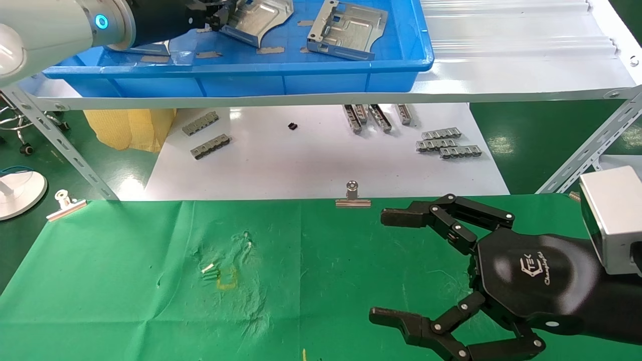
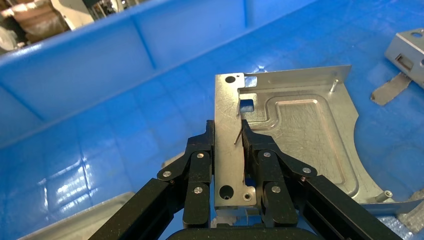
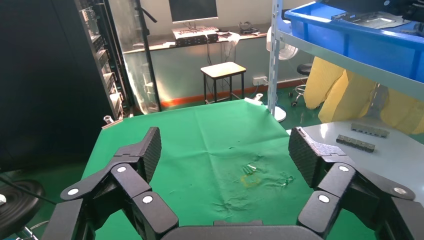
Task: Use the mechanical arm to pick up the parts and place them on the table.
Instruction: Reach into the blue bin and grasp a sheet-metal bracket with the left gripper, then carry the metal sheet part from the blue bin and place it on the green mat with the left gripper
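Observation:
My left gripper (image 1: 216,17) reaches into the blue tray (image 1: 301,70) on the shelf and is shut on the folded rim of a silvery metal part (image 1: 256,22). In the left wrist view its fingers (image 2: 252,150) clamp the part's (image 2: 295,130) upright flange from both sides; the gripper (image 2: 228,135) sits over that edge. A second part (image 1: 348,30) lies in the tray to the right, also seen in the left wrist view (image 2: 407,50). My right gripper (image 1: 396,265) hovers wide open and empty over the green table (image 1: 150,281); it also shows in the right wrist view (image 3: 225,150).
The tray stands on a white shelf (image 1: 501,75) held by angled metal struts (image 1: 587,150). Below, a white board (image 1: 321,160) carries several small grey slotted strips (image 1: 446,143). Binder clips (image 1: 353,196) edge the cloth. The cloth has a scuffed patch (image 1: 225,271).

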`<state>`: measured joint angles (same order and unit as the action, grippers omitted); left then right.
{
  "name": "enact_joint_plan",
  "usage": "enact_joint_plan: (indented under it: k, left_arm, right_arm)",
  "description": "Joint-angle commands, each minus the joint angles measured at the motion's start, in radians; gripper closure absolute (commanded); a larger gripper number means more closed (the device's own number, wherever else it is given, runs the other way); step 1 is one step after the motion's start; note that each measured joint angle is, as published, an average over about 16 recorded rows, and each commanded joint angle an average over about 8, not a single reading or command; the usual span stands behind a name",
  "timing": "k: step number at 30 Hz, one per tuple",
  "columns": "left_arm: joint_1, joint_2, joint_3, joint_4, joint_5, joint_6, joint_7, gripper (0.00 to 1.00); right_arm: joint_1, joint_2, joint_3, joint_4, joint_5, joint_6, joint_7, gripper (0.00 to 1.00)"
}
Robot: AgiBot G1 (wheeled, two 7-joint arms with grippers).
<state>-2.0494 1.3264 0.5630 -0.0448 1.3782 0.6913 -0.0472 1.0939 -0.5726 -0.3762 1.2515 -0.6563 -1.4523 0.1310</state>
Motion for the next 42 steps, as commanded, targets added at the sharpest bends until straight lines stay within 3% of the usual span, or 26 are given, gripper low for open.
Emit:
enact_joint_plan:
  k: [1,9,28,35,42]
  left_arm:
    - [-0.001,-0.002,-0.002,-0.007,-0.003,-0.002,0.006,1.00]
    - [-0.023,-0.058,-0.043,-0.038,-0.066,0.164,0.080,1.00]
    - [0.008,-0.273,-0.073,-0.067,-0.137,0.848,0.279,1.00]
    - [0.102,-0.366,-0.025,-0.223,-0.180,0.920,0.321,1.00]
    - [0.302,-0.504,0.125,-0.494,-0.264,0.910,0.347,1.00]
  right_arm:
    - [0.000,0.000,0.000,0.000,0.000,0.000,0.000,0.00]
    - [0.000,0.000,0.000,0.000,0.000,0.000,0.000,0.00]
    - [0.000,0.000,0.000,0.000,0.000,0.000,0.000,0.00]
    - [0.000,0.000,0.000,0.000,0.000,0.000,0.000,0.00]
    - [0.000,0.000,0.000,0.000,0.000,0.000,0.000,0.00]
